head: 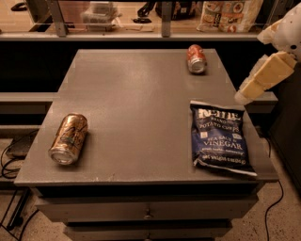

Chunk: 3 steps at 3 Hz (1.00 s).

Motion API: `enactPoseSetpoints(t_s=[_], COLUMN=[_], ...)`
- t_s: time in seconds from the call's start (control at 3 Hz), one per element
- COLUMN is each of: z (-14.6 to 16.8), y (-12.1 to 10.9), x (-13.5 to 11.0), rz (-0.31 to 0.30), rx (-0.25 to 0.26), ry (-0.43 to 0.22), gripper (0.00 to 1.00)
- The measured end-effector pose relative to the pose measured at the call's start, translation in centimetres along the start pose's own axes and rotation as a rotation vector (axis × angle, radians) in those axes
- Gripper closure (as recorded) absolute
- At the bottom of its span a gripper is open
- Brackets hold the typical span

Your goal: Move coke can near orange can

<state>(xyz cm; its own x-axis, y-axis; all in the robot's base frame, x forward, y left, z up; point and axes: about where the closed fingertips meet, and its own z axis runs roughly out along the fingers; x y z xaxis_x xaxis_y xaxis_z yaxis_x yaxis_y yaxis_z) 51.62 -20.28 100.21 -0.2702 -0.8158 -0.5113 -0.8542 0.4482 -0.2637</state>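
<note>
The coke can, small and red with a silver end, lies on its side at the far right of the grey table. The orange can, larger and copper-orange with dark markings, lies on its side near the front left corner. My gripper, cream-coloured, hangs in from the right edge of the view. It is above the table's right edge, nearer to me and to the right of the coke can, and touches neither can.
A dark blue chip bag lies flat at the table's front right, just below the gripper. A shelf with packaged goods runs behind the table. Drawers sit under the tabletop. Cables lie on the floor at left.
</note>
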Motion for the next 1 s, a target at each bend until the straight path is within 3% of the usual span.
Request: enactPoseSetpoints(t_s=[0.33,1.0], z=[1.8,7.8], y=[-1.4,-8.1], x=[-1.5,-6.6], rz=[0.035,0.168], rx=[0.006,0.050], ry=[-0.071,-0.315], gripper=[0.00,0.00])
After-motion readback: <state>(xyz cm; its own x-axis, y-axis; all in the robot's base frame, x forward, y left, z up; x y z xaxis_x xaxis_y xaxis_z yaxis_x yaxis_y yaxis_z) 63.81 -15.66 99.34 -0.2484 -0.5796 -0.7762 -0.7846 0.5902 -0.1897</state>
